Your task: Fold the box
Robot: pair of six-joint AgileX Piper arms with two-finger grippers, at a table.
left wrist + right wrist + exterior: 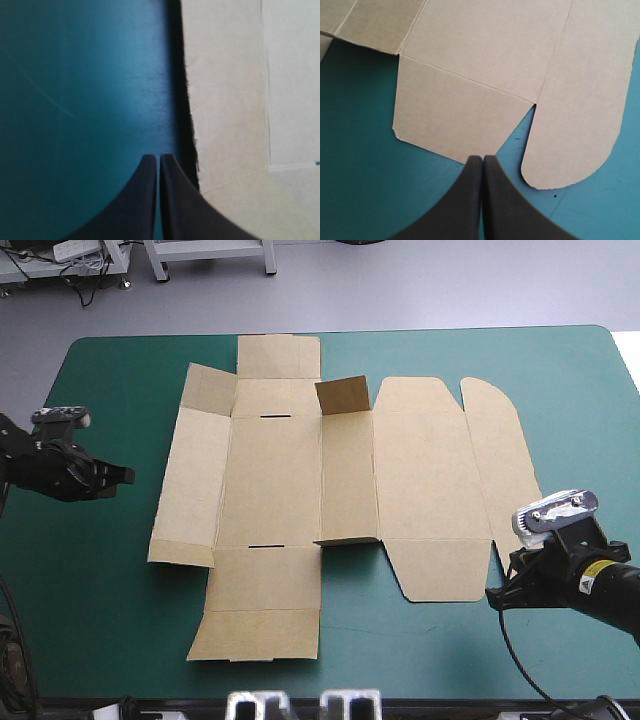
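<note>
The brown box [300,480] lies as a flat cut sheet across the middle of the teal-green table, with one small flap [343,395] standing up near its far side. My left gripper [127,476] hovers shut just off the sheet's left edge; in the left wrist view its tips [158,158] sit beside the box edge [225,125]. My right gripper [493,597] is shut near the sheet's front right corner. Seen from the right wrist, its tips [482,158] hover above the edge of a square flap [455,112], beside a rounded flap [580,125].
Bare teal-green cover [90,610] surrounds the sheet on the left, front and right. The table's far edge [340,332] runs just beyond the box's far flap.
</note>
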